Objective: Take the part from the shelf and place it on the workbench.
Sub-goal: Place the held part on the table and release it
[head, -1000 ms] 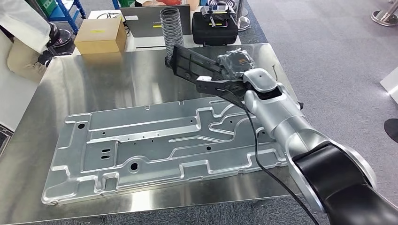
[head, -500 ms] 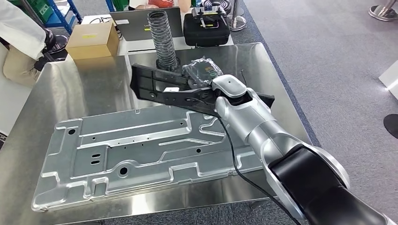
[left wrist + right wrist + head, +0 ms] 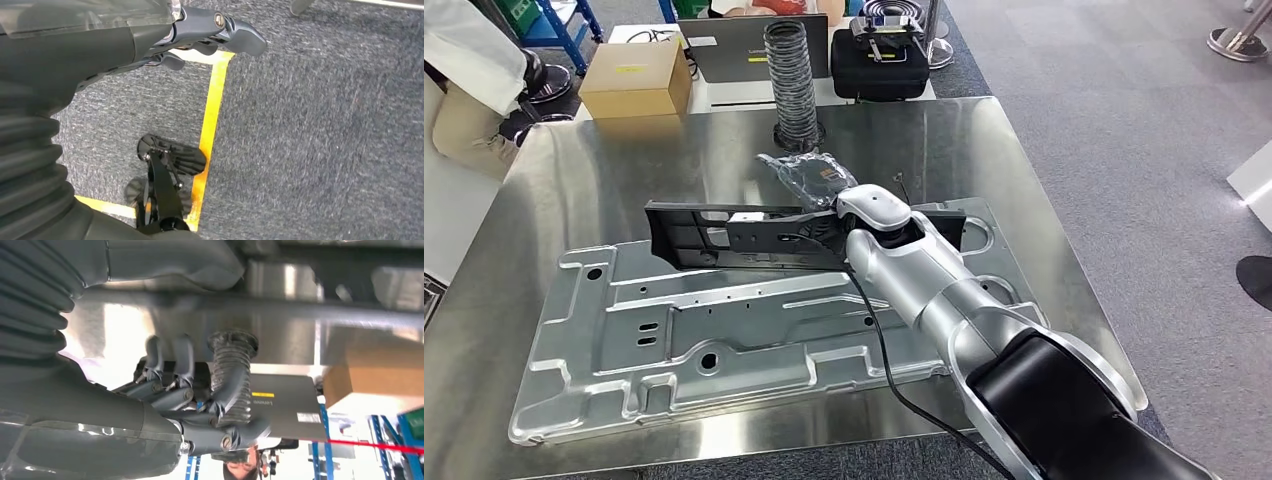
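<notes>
A long black plastic part lies level and crosswise over the far edge of a large pressed silver plate on the steel workbench. My right hand is open at the part's right half, mostly hidden under my wrist. In the right wrist view my right hand has its dark fingers open, clear of a blurred grey bar, the part, with the thumb on its other side. I cannot tell whether the part touches the plate. My left hand hangs over grey carpet and holds nothing.
My right hand, wrapped in clear plastic, is just behind the part. A ribbed hose stands at the bench's back edge. Beyond it are a cardboard box, a laptop and a black case. A person is at far left.
My right arm has swung the black part to the left and towards me, from near the hose at the back of the bench to the plate's far edge. The camera has shifted slightly too.
</notes>
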